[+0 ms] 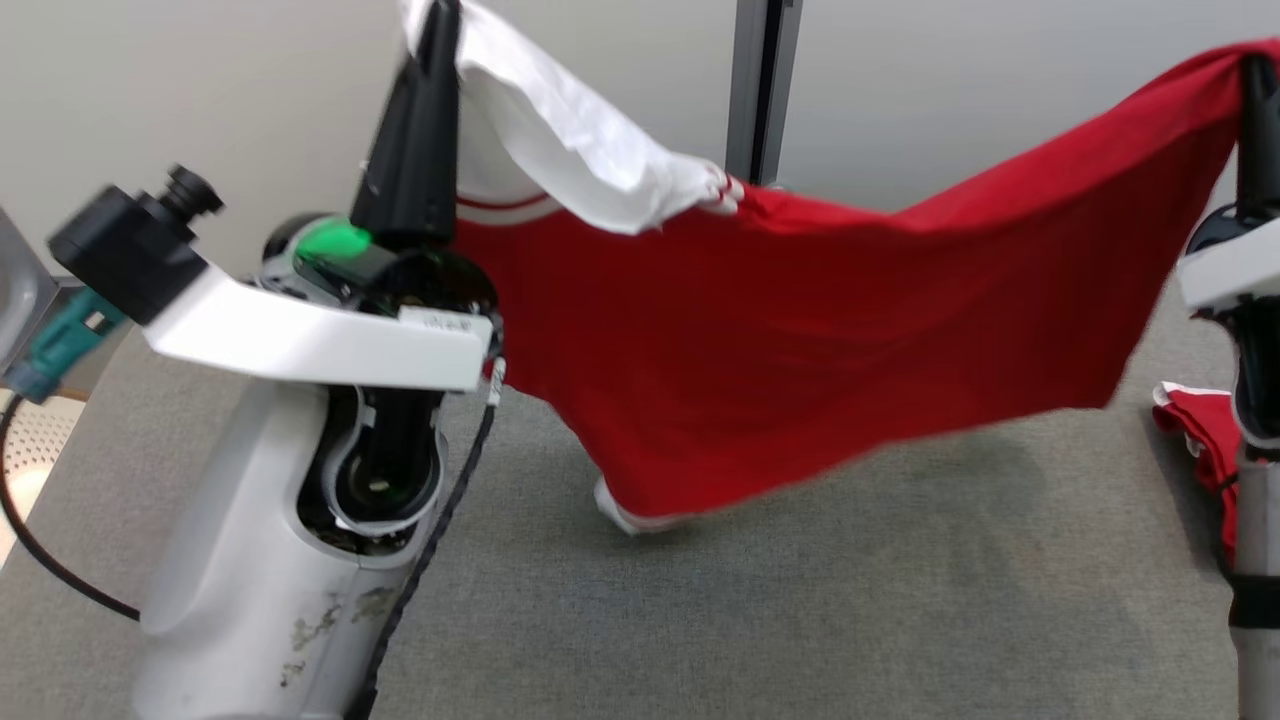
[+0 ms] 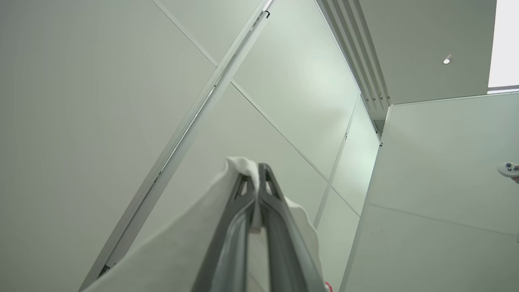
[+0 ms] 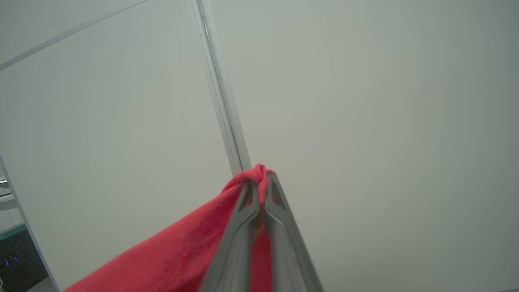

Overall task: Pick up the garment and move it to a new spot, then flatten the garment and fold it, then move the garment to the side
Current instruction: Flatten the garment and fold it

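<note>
The red garment [image 1: 800,350] is held aloft above the grey table [image 1: 800,620], stretched between both arms. Its white sleeve is pinched in the left gripper [image 1: 440,15] and a red edge in the right gripper [image 1: 1258,70]. It should be lowered evenly and drawn taut. No garment label can be read.

Red-and-white cloth garment [image 1: 820,340]: matt, soft. Grey woven surface [image 1: 800,620]: matt, finely rough. White plastic forearm shell [image 1: 230,560]: glossy, scuffed.
</note>
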Robot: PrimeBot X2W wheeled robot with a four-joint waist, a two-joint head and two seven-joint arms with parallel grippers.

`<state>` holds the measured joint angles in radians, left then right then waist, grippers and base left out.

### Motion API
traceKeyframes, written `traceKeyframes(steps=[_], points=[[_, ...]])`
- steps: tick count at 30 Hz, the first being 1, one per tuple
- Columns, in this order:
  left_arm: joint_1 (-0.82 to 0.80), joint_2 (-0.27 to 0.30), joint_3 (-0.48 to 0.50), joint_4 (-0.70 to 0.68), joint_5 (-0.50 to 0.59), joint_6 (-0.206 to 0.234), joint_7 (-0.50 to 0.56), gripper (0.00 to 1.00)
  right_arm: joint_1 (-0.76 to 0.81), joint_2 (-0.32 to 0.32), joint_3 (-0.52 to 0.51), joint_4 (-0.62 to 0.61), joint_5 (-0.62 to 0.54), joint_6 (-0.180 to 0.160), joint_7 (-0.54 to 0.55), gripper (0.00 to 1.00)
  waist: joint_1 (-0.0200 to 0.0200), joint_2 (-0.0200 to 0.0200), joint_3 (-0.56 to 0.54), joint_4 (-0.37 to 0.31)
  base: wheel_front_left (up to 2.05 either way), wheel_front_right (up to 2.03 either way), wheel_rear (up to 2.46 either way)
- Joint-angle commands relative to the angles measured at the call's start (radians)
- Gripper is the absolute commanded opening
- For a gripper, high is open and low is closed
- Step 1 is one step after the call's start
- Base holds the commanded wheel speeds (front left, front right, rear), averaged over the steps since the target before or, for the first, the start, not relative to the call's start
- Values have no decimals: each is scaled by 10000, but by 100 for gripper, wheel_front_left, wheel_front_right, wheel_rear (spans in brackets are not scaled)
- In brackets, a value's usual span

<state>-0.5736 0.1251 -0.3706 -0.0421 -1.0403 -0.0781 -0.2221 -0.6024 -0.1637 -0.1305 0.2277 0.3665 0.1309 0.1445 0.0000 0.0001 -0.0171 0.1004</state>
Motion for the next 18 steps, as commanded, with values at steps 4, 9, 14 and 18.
traceKeyframes(steps=[4,9,14,18], points=[[-506,-144,443,-528,-413,719,198,0,-372,284,-408,-585,-403,-2,416,0,0,-1,-268,-146,0,0,0],[-777,-197,680,-1215,-448,1459,357,0,-216,651,-784,-1532,-748,0,1160,0,0,-1,-217,-188,0,0,0],[-1348,122,771,-1001,-13,2031,646,0,-619,816,-931,-1909,-884,0,1947,0,0,-1,379,-237,0,0,0],[-2949,228,1255,233,-207,2333,1045,0,-2275,672,-789,-1247,-1087,0,2314,0,0,-1,1828,-305,0,0,0]])
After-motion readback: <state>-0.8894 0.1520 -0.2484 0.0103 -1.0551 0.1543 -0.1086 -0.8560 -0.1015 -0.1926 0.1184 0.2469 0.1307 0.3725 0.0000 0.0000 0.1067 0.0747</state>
